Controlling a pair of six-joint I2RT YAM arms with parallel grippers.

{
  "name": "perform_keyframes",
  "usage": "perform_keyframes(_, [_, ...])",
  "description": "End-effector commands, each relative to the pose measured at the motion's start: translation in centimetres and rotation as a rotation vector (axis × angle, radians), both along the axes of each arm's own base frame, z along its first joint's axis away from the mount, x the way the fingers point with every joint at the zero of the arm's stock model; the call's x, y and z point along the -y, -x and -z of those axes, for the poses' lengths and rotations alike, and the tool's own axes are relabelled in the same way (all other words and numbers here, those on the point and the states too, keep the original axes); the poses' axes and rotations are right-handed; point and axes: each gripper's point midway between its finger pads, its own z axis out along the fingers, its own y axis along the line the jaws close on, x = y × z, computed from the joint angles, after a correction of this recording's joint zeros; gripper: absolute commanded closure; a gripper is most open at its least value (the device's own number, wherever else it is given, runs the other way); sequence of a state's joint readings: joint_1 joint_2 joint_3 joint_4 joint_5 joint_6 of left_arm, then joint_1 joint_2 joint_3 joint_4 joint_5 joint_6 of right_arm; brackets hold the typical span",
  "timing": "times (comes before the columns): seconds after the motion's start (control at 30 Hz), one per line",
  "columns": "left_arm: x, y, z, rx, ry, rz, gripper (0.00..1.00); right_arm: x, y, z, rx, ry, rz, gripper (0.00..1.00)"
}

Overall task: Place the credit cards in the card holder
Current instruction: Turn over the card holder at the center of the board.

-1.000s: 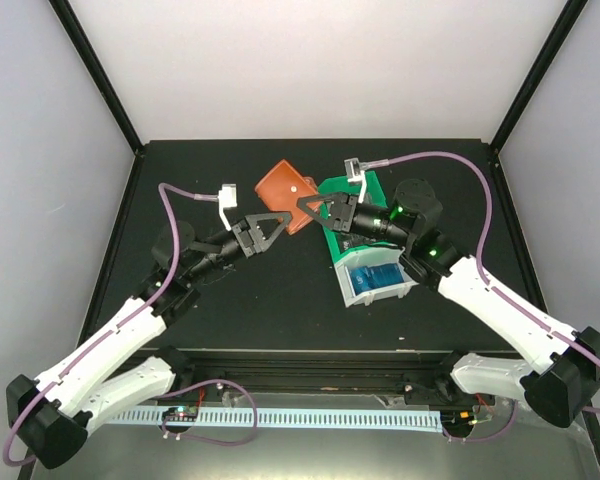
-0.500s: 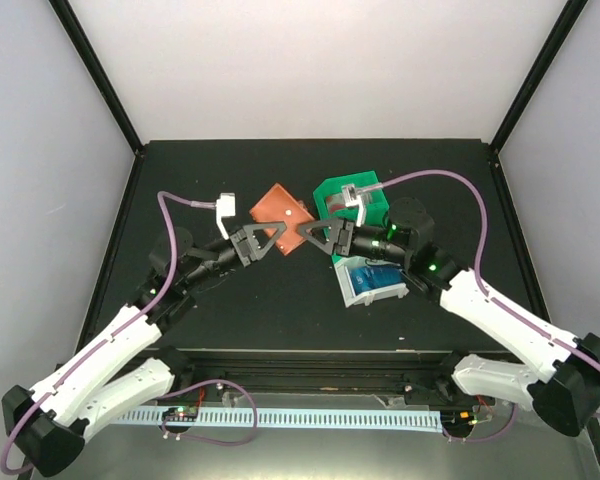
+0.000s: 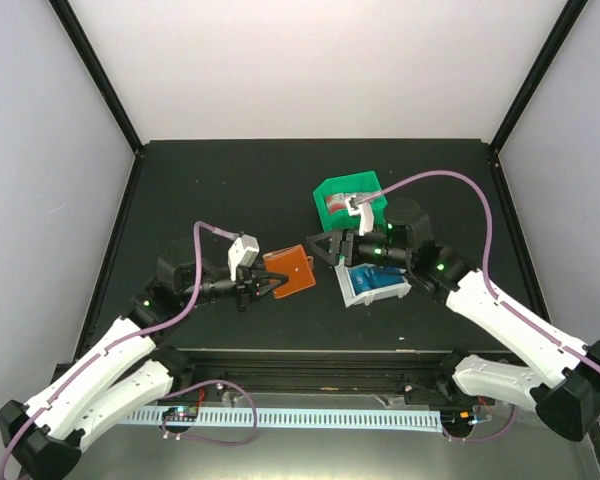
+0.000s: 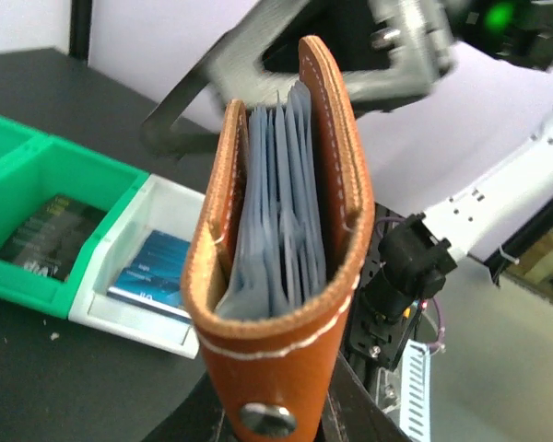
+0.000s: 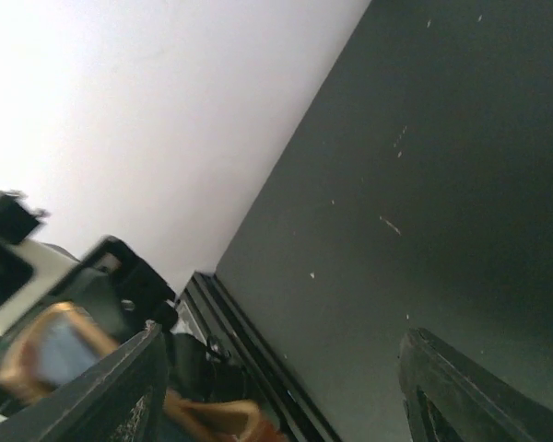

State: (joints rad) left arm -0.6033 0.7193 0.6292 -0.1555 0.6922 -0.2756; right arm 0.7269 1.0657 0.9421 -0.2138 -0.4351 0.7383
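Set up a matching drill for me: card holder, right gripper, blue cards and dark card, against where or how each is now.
1 card holder
2 right gripper
3 blue cards
4 dark card

A in the tray's white compartment
B open, empty
C in a green compartment
D clamped by the left gripper

Pairs: 1-D, 2-B, 3-A, 4-C

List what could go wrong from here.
1. The left hand grips the holder only at its snap end, so pushing a card in could tilt it or slip it free.
2. Its clear sleeves sit tightly bunched, so a card may snag on an edge.
3. The open right hand hangs close beside the holder and could knock it when turning toward the cards in the tray.
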Motion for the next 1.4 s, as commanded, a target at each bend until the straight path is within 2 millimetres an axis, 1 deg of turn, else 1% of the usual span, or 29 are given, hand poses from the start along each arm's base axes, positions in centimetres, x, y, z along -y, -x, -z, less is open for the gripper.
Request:
perform_keyframes(0.0, [-0.1,1.7,-2.3,0.218,0.032,0.093,0.99,-0.8,1.3,1.3,-0.026,0.05,-0.106,0.31])
perform_keyframes(0.17, [-0.2,1.1,-2.2,0.205,0.033,0.057,0.98,-1.1,2.7,2.6,-0.049,0.065,-0.191,0.31])
perform_keyframes(0.27, [-0.1,0.8,-1.9,0.186,0.031,0.05,0.98,-0.6,2.8,3.9,-0.062,0.09,-0.177,0.32])
perform_keyframes(0.33, [-0.1,0.7,-1.7,0.174,0.025,0.044,0.99,-0.2,2.7,4.0,-0.054,0.095,-0.15,0.32])
perform_keyframes(0.43, [-0.4,0.3,-1.2,0.157,0.01,0.011,0.98,0.2,2.6,3.2,-0.021,0.083,-0.125,0.32])
perform_keyframes(0.5, [-0.5,0.4,-1.1,0.154,0.008,0.003,0.98,0.5,2.4,3.6,-0.02,0.114,-0.11,0.32])
perform_keyframes(0.57, [-0.6,0.4,-1.2,0.149,0.018,-0.005,0.98,0.6,2.2,5.2,-0.048,0.175,-0.113,0.34])
perform_keyframes(0.67, [-0.8,0.2,-0.9,0.11,0.021,-0.027,0.98,1.0,2.2,8.4,-0.098,0.293,-0.134,0.37])
perform_keyframes(0.73, [-0.9,0.0,-0.1,0.058,0.006,-0.045,0.98,1.7,2.0,10.3,-0.113,0.37,-0.122,0.39])
perform_keyframes(0.77, [-0.9,0.0,0.3,0.034,0.001,-0.05,0.98,2.1,1.8,10.9,-0.113,0.4,-0.111,0.4])
perform_keyframes(0.87, [-1.1,-0.3,1.7,-0.033,-0.005,-0.083,0.98,3.0,0.7,11.4,-0.094,0.459,-0.041,0.42])
perform_keyframes(0.93, [-1.2,-0.7,2.8,-0.087,-0.013,-0.115,0.99,3.2,0.0,11.3,-0.087,0.475,-0.013,0.44])
perform_keyframes(1.03, [-1.5,-1.6,5.4,-0.195,-0.06,-0.174,0.98,2.7,-0.5,10.8,-0.078,0.446,0.003,0.46])
perform_keyframes(1.1, [-1.8,-2.2,7.5,-0.274,-0.106,-0.223,0.98,2.0,-0.6,9.9,-0.057,0.391,-0.004,0.46])
perform_keyframes(1.17, [-1.8,-2.6,9.6,-0.359,-0.14,-0.256,0.98,1.6,-0.6,9.5,-0.051,0.346,-0.005,0.46])
perform_keyframes(1.23, [-1.3,-2.7,11.2,-0.426,-0.145,-0.245,0.99,1.4,-0.5,10.0,-0.066,0.331,-0.005,0.46])
perform_keyframes(1.37, [-0.4,-3.5,13.9,-0.531,-0.167,-0.249,0.98,1.3,-0.3,12.6,-0.133,0.361,0.0,0.46])
